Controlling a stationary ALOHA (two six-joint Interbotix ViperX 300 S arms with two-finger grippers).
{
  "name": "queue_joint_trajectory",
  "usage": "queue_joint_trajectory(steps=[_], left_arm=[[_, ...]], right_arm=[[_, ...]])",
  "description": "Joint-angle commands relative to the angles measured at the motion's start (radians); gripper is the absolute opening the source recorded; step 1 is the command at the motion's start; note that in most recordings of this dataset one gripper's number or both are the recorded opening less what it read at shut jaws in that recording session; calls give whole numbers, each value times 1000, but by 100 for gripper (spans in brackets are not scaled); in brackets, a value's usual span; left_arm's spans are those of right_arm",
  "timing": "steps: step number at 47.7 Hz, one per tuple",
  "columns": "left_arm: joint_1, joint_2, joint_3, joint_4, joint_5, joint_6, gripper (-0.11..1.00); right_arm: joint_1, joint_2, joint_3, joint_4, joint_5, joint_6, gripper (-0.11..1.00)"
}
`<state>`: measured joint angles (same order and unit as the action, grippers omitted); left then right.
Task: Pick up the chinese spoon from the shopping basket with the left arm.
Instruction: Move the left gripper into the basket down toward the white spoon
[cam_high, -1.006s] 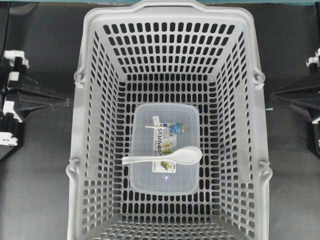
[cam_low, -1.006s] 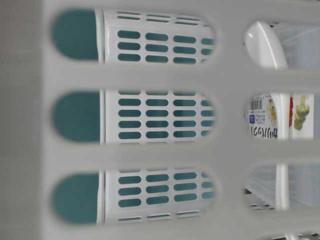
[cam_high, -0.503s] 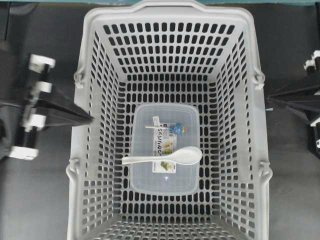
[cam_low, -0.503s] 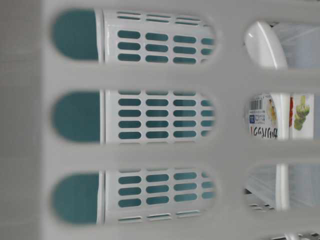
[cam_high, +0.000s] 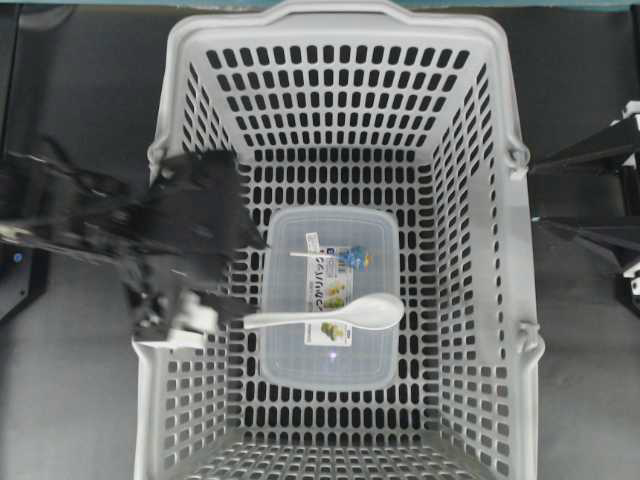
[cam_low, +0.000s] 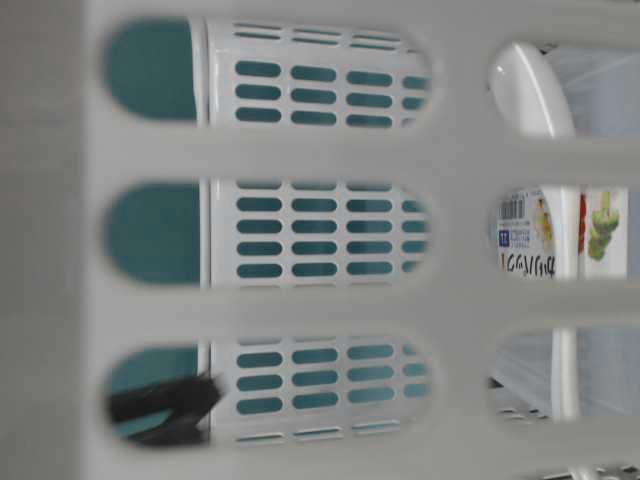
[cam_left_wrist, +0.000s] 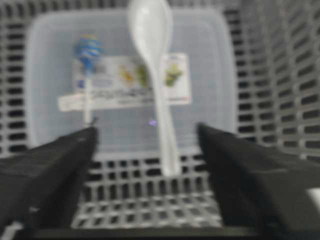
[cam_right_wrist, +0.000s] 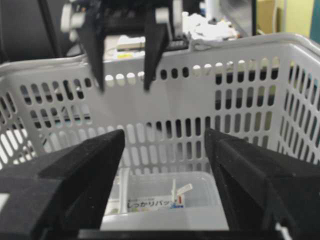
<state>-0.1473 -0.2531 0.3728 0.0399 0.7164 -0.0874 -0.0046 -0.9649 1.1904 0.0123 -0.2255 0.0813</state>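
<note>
White chinese spoon (cam_high: 335, 313) lies across clear container (cam_high: 330, 370); left arm (cam_high: 170, 240) jaws spread, right's too.

clear lidded container (cam_high: 330, 355), blue-tipped stick (cam_high: 335, 256) on its lid

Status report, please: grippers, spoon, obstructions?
Left gripper open over basket. Right gripper open, outside. Chinese spoon lying across clear container. Lollipop stick beside it.

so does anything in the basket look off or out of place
Nothing looks spilled or damaged. One mildly odd thing: the chinese spoon lies across the lid of the clear container instead of on the shopping basket floor, its handle end overhanging the container's edge. A lollipop also rests on that lid.
</note>
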Motion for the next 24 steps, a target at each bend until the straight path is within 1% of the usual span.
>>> queue_joint_trajectory(steps=[1,4,12,18,24], left_arm=[[-11,84,-86,3,35,0,87],[-18,140,-126,5,57,0,90],[-46,285,-227,3,115,-3,86],[-51,365,-259,3,163,-6,86],[-49,416,-268,5,170,-6,85]], right_arm=[[-2,6,-12,3,-14,-3,63],[-3,6,-12,3,-14,-2,63],[-2,9,-11,3,-14,-3,63],[-3,8,-11,3,-14,-3,63],[-2,8,-9,3,-14,-2,63]])
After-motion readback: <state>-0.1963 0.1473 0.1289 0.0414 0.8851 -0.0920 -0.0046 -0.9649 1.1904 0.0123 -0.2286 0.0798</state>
